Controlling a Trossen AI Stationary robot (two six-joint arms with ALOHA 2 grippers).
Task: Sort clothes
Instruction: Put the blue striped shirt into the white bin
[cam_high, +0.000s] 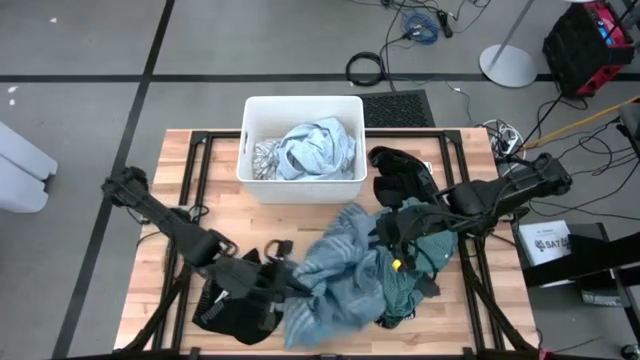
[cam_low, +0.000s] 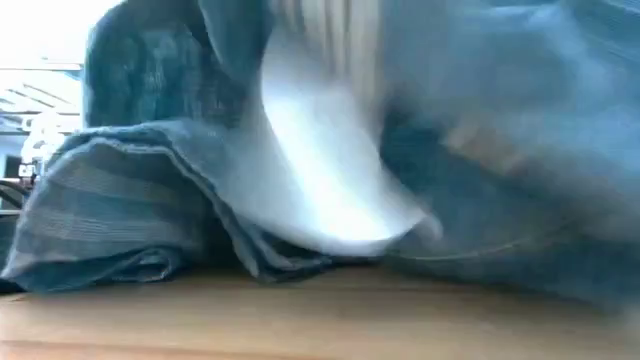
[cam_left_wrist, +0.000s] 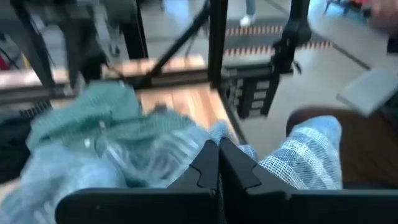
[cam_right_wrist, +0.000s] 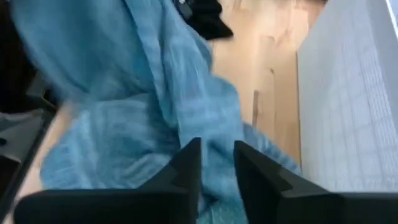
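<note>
1. Two end effectors meet at the blue striped garment (cam_high: 335, 280) heaped on the wooden surface (cam_high: 200, 200).
2. The left end effector (cam_left_wrist: 218, 163) has its fingers pressed together against that cloth's edge.
3. The right end effector (cam_right_wrist: 217, 163) stands slightly parted, the cloth just ahead.

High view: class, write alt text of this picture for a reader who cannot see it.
A wooden table seen from above holds a heap of clothes: a blue striped garment beside a teal green garment, with black fabric behind. A white rectangular plastic bin holds light blue cloth. The left gripper and right gripper meet the heap from either side.
</note>
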